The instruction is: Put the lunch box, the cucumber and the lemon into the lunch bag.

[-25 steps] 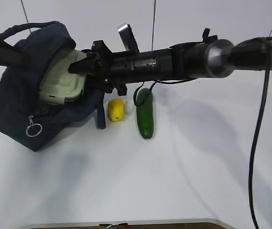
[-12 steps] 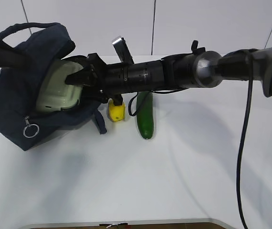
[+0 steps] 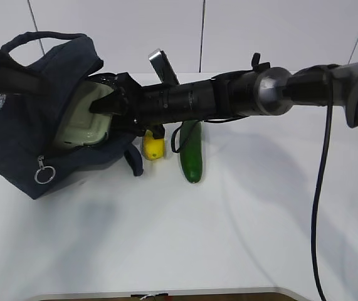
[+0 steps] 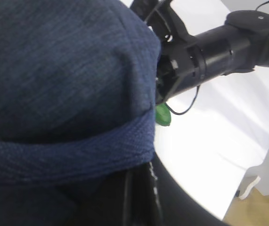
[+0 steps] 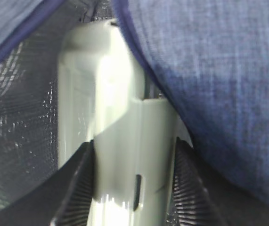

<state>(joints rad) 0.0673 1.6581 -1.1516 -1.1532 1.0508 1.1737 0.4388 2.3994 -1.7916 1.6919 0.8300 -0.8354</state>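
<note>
The right gripper (image 3: 103, 105) is squeezing the box (image 3: 86, 119) by its sides and holding it inside the open bag (image 3: 22, 135). The left gripper is pinched tight on the bag's fabric (image 3: 34, 39), holding it up. The lemon (image 3: 153, 148) and cucumber (image 3: 190, 153) are lying on the table (image 3: 229, 238) just beside the bag.
</note>
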